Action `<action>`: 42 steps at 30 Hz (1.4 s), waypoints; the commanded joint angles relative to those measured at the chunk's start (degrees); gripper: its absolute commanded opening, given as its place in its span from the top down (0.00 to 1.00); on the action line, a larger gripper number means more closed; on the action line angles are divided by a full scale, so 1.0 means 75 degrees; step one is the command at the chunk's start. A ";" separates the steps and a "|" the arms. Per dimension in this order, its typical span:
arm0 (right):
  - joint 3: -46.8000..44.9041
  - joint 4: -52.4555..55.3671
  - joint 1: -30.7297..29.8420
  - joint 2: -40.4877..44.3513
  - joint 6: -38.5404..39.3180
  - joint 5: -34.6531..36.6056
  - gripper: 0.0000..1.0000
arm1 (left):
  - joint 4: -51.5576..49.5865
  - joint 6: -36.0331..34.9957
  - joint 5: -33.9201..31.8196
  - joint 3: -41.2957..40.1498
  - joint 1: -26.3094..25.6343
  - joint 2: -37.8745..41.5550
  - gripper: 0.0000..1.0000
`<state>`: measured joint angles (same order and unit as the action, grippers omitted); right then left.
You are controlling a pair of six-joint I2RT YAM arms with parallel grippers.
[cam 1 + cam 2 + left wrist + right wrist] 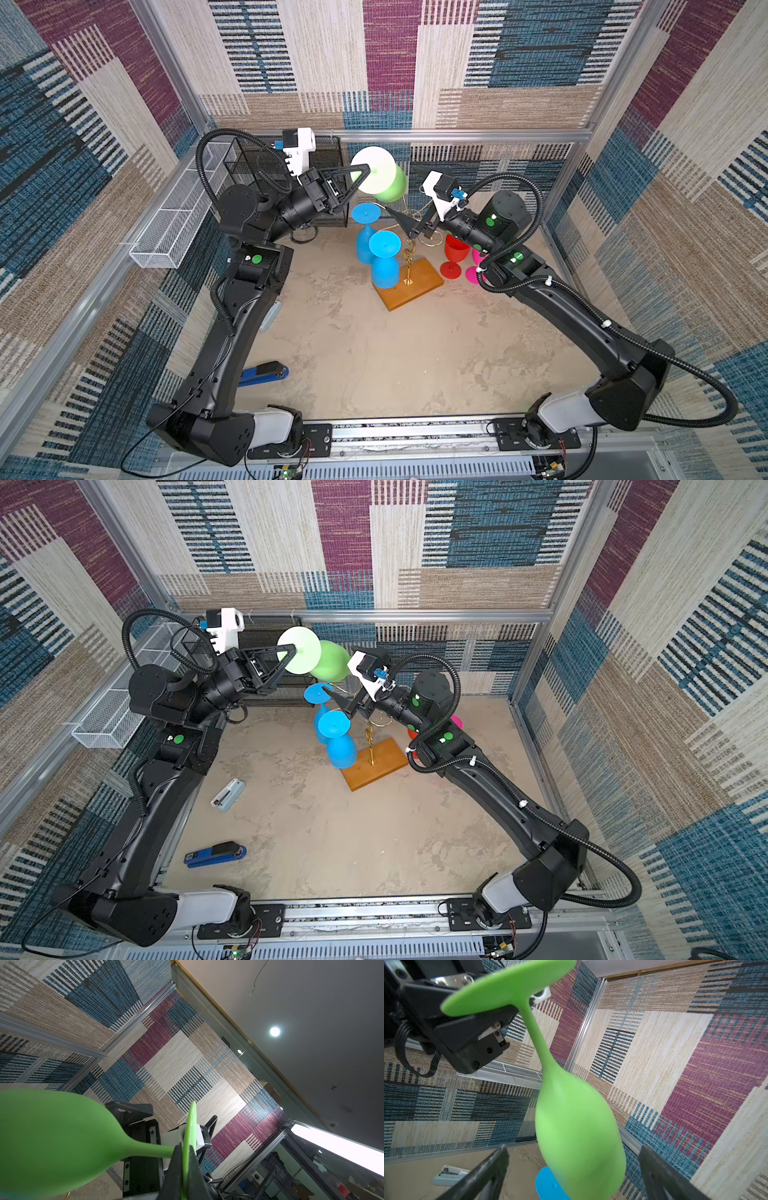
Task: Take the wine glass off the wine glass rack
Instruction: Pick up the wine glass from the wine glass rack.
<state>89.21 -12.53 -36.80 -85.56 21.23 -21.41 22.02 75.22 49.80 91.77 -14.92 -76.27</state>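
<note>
Above the wine glass rack [415,286], left fingers [365,168] pinch the green glass [577,1126]; right fingers [501,1157] spread, empty

Rack [419,286] — partly behind right hand [405,216]

A: How is the left gripper [365,169] set?
B: It is held high on the bent left arm [232,316], its jaws clamped on the glass [390,185] at the foot.
A: And the right gripper [573,1150]?
B: It is held lower and pointed upward, its jaws spread wide. The right arm [573,307] is bent at the elbow.
</note>
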 commanded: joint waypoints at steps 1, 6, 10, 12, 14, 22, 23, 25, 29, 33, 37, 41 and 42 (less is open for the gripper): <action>0.0293 -0.0199 -0.0014 -0.0342 -0.0123 -0.0365 0.01 | 0.0111 0.0269 0.0041 0.0072 0.0042 0.0012 1.00; 0.0898 -0.0395 -0.0027 -0.0862 -0.0333 -0.0275 0.01 | 0.0212 0.0464 0.0098 0.0075 0.0079 0.0043 1.00; 0.1217 -0.0322 -0.0042 -0.1173 -0.0472 -0.0104 0.01 | 0.0257 0.0546 0.0146 0.0058 0.0131 0.0056 1.00; 0.1291 -0.0312 -0.0051 -0.1254 -0.0508 -0.0109 0.00 | 0.0341 0.0625 0.0145 0.0017 0.0148 0.0047 1.00; 0.1417 -0.0240 -0.0091 -0.1359 -0.0511 -0.0054 0.00 | 0.0478 0.0760 0.0144 -0.0024 0.0170 0.0027 1.00; 0.1730 0.0081 -0.0190 -0.1573 -0.0627 -0.0078 0.10 | 0.1327 0.1569 0.0157 -0.0221 0.0359 -0.0137 1.00; 0.1787 0.0158 -0.0203 -0.1585 -0.0628 -0.0092 0.12 | 0.1329 0.1561 0.0157 -0.0235 0.0388 -0.0142 1.00; 0.1863 0.0275 -0.0215 -0.1601 -0.0692 -0.0132 0.17 | 0.1289 0.1503 0.0146 -0.0247 0.0424 -0.0108 1.00; 0.1968 0.0466 -0.0226 -0.1613 -0.0815 -0.0218 0.28 | 0.1351 0.1513 0.0127 -0.0226 0.0465 -0.0103 1.00; 0.1909 0.0540 -0.0238 -0.1600 -0.0827 -0.0304 0.18 | 0.1382 0.1623 0.0131 -0.0166 0.0488 -0.0117 1.00; 0.1751 0.0433 -0.0262 -0.1565 -0.0769 -0.0199 0.01 | 0.1447 0.1720 0.0151 -0.0124 0.0501 -0.0124 1.00; 0.1844 0.0446 -0.0262 -0.1620 -0.0802 -0.0052 0.01 | 0.1476 0.1757 0.0153 -0.0139 0.0512 -0.0111 1.00; 0.1863 0.0458 -0.0262 -0.1632 -0.0810 -0.0032 0.03 | 0.1482 0.1766 0.0151 -0.0140 0.0509 -0.0104 1.00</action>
<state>102.67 -9.10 -38.61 -97.58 15.90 -22.46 29.12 87.74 51.13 90.39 -11.11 -77.34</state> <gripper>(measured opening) 0.983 0.065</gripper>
